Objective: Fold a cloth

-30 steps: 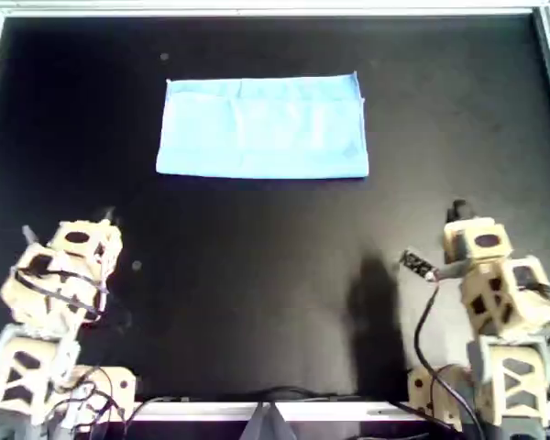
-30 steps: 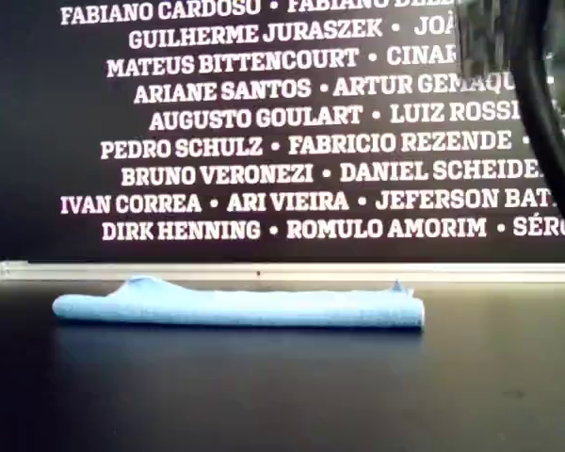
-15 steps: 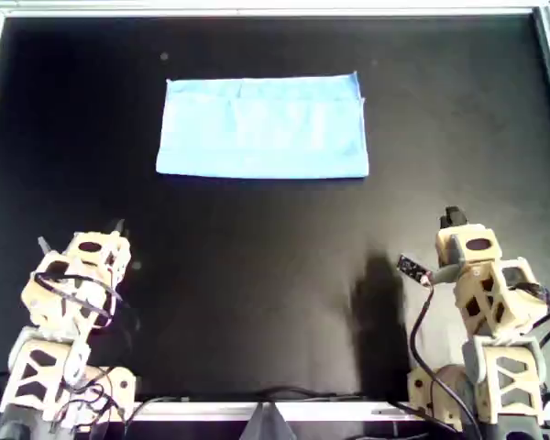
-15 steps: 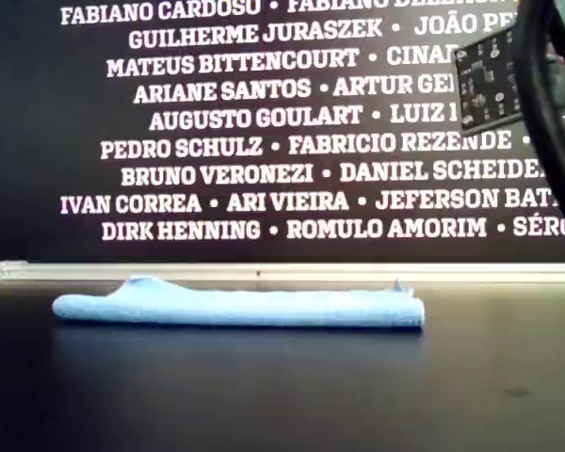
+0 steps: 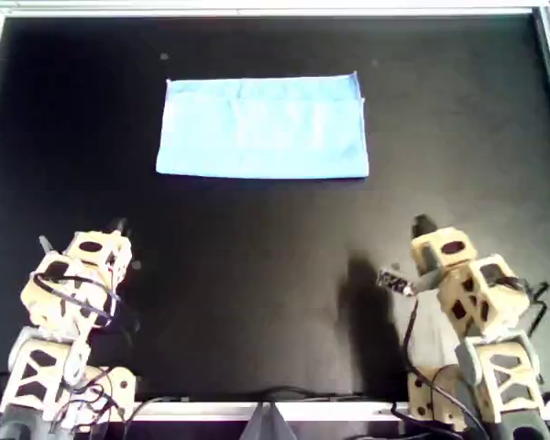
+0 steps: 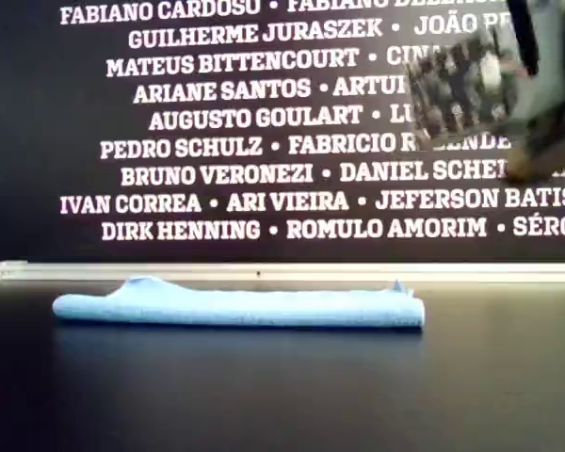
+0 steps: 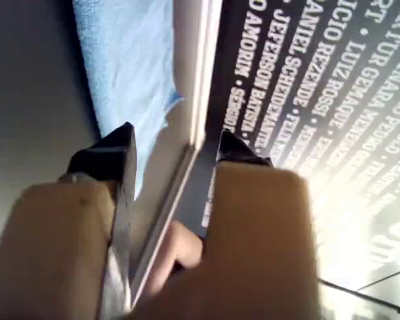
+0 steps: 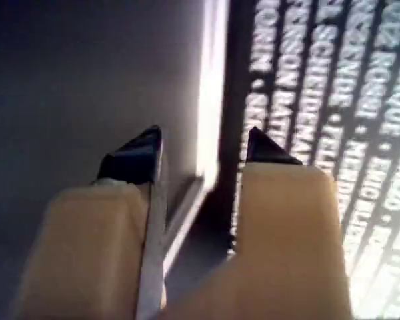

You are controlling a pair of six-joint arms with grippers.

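Both grippers empty. My first gripper point(image 7: 177, 150): jaws apart, nothing between them. My second gripper point(image 8: 203, 150): jaws apart too. The cloth point(image 5: 262, 126) lies folded into a flat light blue rectangle on the black table point(image 5: 257, 275), well ahead of my first gripper, which sees it point(image 7: 123, 67) past its tips near the pale table rail point(image 7: 200, 80). It doesn't show past my second gripper. No contact with either arm.
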